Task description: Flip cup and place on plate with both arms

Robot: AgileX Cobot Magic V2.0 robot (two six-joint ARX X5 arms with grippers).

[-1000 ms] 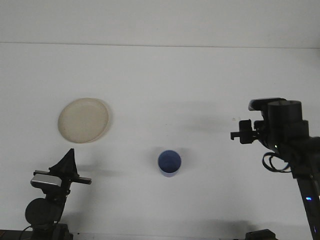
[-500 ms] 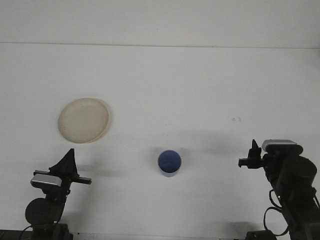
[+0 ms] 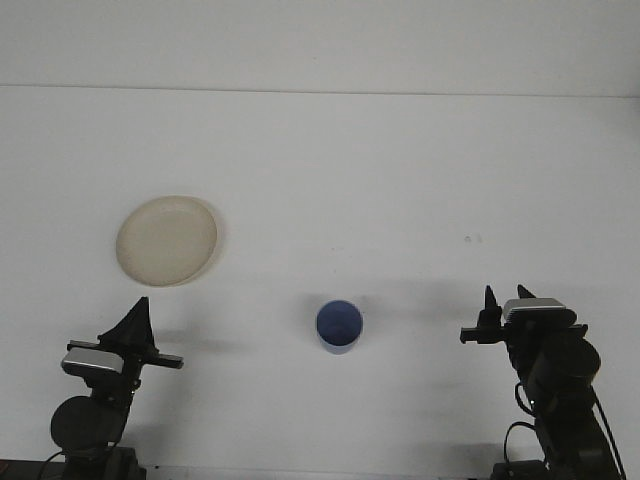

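Observation:
A blue cup stands on the white table, low and centre, its round top towards the camera. The cream plate lies flat at the left, well apart from the cup. My left gripper rests at the lower left, below the plate, its fingers together in one black point and holding nothing. At the lower right, level with the cup and far to its right, my right gripper shows two short tips standing apart with nothing between them.
The white table runs back to a pale wall along a straight far edge. Both arm bases sit at the bottom corners.
The right arm has dropped from the right edge down to the lower right and shifted slightly left. The cup, the plate and the left arm have not moved.

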